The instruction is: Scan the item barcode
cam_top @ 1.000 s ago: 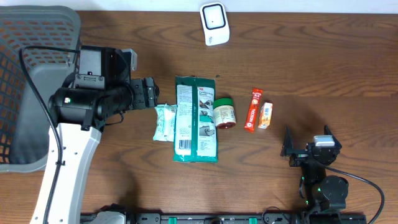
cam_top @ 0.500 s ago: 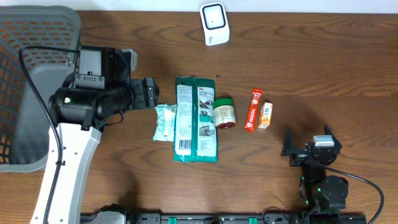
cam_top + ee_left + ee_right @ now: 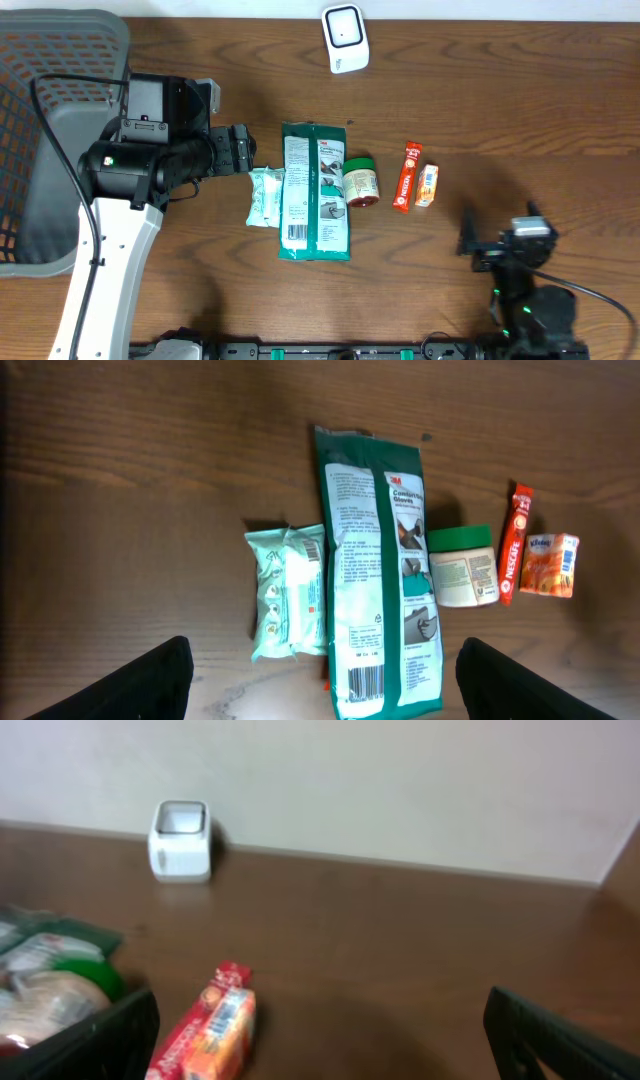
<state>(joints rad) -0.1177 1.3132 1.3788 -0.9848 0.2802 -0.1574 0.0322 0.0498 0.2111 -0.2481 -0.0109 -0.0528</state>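
A: Item count on the table (image 3: 520, 110)?

B: Five, in one row mid-table; one green 3M glove pack (image 3: 380, 560), biggest; one pale green wipes pack (image 3: 290, 595) against its left edge; one green-lidded jar (image 3: 462, 565) on its side against the pack's right edge; one red Nescafe sachet (image 3: 517, 540) right of the jar; one small orange carton (image 3: 550, 565) just off the sachet's right side.

A: Barcodes showing?

B: One I can read as such; the barcode (image 3: 365, 682) on the glove pack's near end, face up; the other four too small to tell.

A: Scanner?

B: One white barcode scanner (image 3: 345, 38) at the far edge, well apart from the row; also one grey mesh basket (image 3: 60, 60) at far left.

A: Grippers?

B: Two; left gripper (image 3: 244, 150) just left of the wipes pack, jaws spread wide, nothing between them, wrist view looks straight down on all five items; right gripper (image 3: 498, 240) at near right, nearer than the carton and apart from it, jaws at full spread, holding nothing.
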